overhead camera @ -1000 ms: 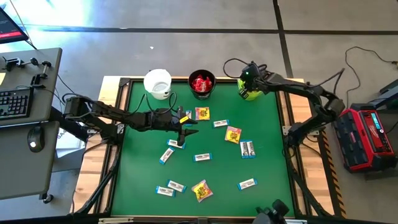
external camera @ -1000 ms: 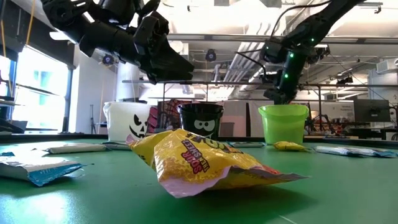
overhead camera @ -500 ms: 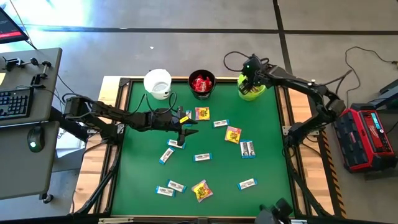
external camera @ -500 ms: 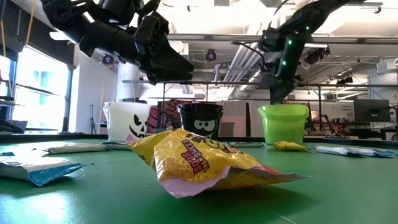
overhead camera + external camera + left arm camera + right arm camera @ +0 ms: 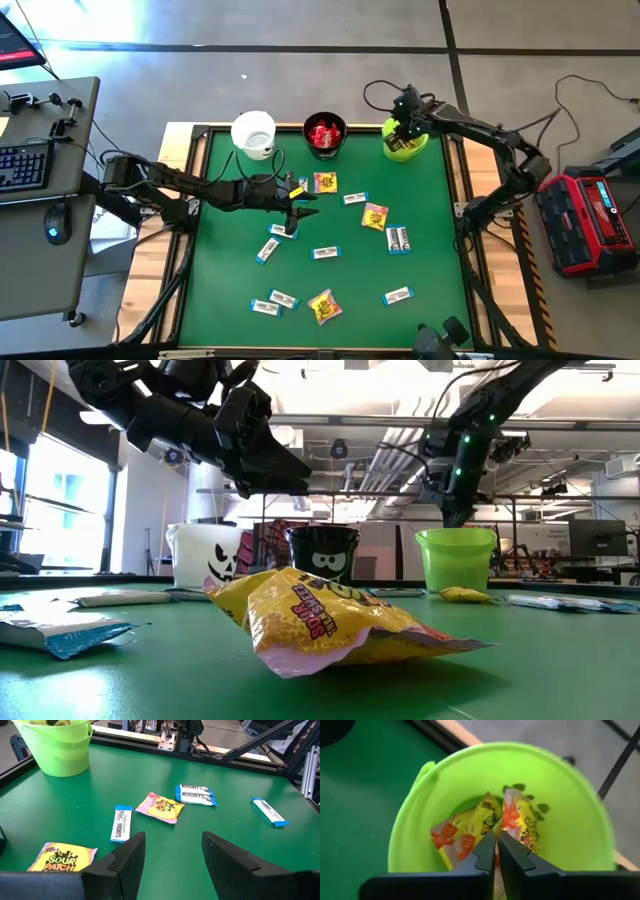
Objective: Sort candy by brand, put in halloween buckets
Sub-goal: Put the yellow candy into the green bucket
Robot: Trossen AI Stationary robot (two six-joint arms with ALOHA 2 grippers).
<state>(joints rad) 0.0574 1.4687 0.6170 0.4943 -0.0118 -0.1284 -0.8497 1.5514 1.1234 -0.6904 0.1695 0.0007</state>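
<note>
- While right gripper (image 5: 496, 851) hangs over the lime green bucket (image 5: 404, 146), upper right of high view, its jaws are nearly pressed together, empty; yellow-and-pink packets (image 5: 470, 837) lie inside, so it probably just dropped one.
- Left gripper (image 5: 172, 857), jaws spread, hovers mid-table over loose candy, probably lining up its next pick.

buckets (image 5: 325, 135): 3 in row, table's (image 5: 430, 240) far edge | candy (image 5: 322, 252): scattered mid-table, some inside buckets

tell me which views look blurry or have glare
Low view: the crinkled yellow-and-pink candy packet up close is soft, bright ceiling lights behind. Right wrist view: the round lime green plastic bucket has a smeared rim, and the right claw is soft. High view: window glare on the floor at upper left.
</note>
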